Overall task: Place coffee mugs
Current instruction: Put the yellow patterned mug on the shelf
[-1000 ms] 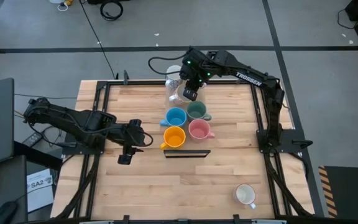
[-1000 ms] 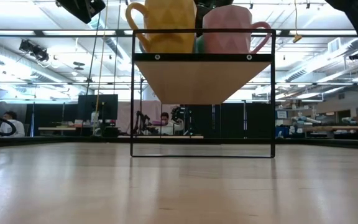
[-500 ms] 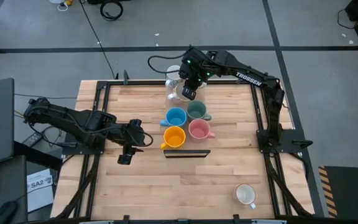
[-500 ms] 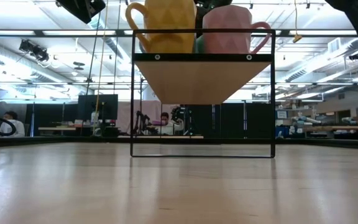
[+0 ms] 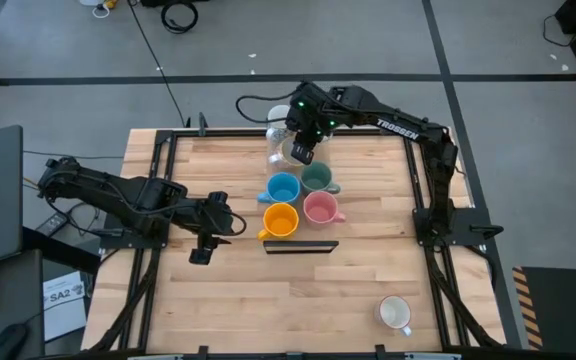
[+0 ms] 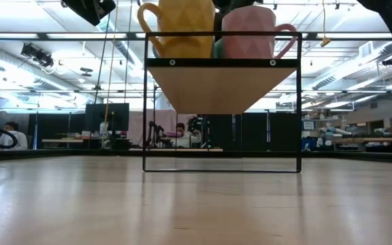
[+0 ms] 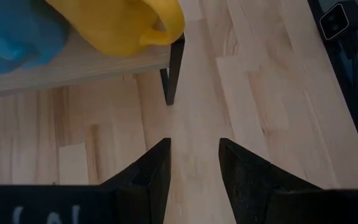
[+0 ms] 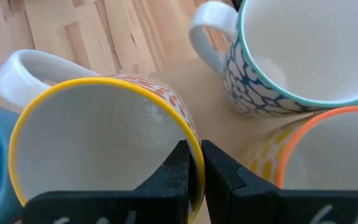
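Note:
My right gripper [image 8: 196, 171] is at the table's far edge [image 5: 301, 150], shut on a white mug with a yellow rim and orange pattern [image 8: 98, 143]. Beside it stand a blue-patterned mug with a teal rim [image 8: 303, 56] and an orange-rimmed mug [image 8: 316, 149]. Blue [image 5: 283, 188], grey-green [image 5: 316, 178], orange [image 5: 281, 220] and pink [image 5: 320, 208] mugs stand on a small black-framed shelf [image 6: 220, 85]. Another white mug [image 5: 396, 313] lies at the near right. My left gripper [image 7: 194, 162] waits open, left of the shelf [image 5: 206, 240]. My right gripper pinches the yellow-rimmed mug's rim [image 8: 194, 146] on the side away from its handle [image 8: 23, 68], one finger inside the cup and one outside. The fingers come from above, pointing down. Whether the mug's base is on the table is hidden.
The shelf's black legs [image 7: 169, 74] stand just ahead of my left fingers. The white mugs crowd together at the far edge [image 5: 280, 130]. Bare wood lies on the table's near left [image 5: 228, 310] and right of the shelf [image 5: 378, 200]. People sit in the room behind [image 6: 9, 136].
My right gripper has shifted a little toward the table's left, still shut on the mug. The left arm has kept still.

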You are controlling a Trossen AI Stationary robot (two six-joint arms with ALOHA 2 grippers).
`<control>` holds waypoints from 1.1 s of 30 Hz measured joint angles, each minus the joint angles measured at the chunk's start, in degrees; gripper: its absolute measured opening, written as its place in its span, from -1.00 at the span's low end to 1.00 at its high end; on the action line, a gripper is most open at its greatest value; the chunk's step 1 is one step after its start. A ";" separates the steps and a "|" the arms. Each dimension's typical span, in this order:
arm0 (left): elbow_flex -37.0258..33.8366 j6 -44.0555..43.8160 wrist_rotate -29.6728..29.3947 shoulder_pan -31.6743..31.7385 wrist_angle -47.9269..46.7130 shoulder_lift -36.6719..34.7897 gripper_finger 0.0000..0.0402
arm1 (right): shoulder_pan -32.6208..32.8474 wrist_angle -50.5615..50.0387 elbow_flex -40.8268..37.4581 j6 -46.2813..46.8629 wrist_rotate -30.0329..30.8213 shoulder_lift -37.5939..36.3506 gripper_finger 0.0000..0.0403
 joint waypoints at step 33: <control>0.00 0.01 -10.90 0.07 -0.01 0.02 -0.30 | -0.04 0.45 -1.09 -0.11 -0.04 0.08 -0.76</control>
